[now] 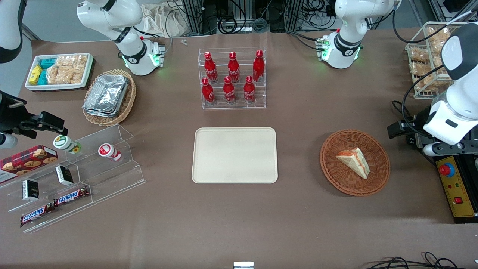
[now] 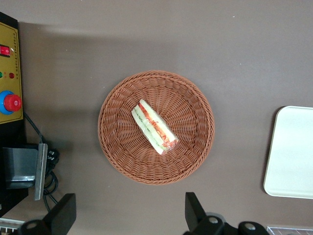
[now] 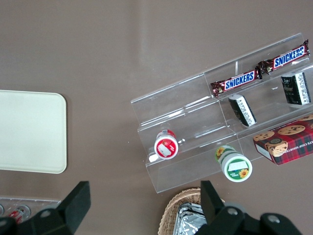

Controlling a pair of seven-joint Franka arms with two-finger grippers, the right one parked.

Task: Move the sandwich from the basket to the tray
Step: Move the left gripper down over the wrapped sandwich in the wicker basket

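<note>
Gripper (image 2: 129,215) jaws spread wide above the basket (image 2: 117,156); sandwich (image 2: 154,127) lies apart between them

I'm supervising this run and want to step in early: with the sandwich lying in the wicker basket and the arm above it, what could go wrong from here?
The gripper, open, hangs above the basket, over the sandwich.

1. The sandwich lies angled; fingers closing across its soft bread may squash it or spill the filling.
2. The basket is light and shallow; a low approach could catch its rim and drag it.
3. A loose grip might drop the sandwich on bare table before the tray.
</note>
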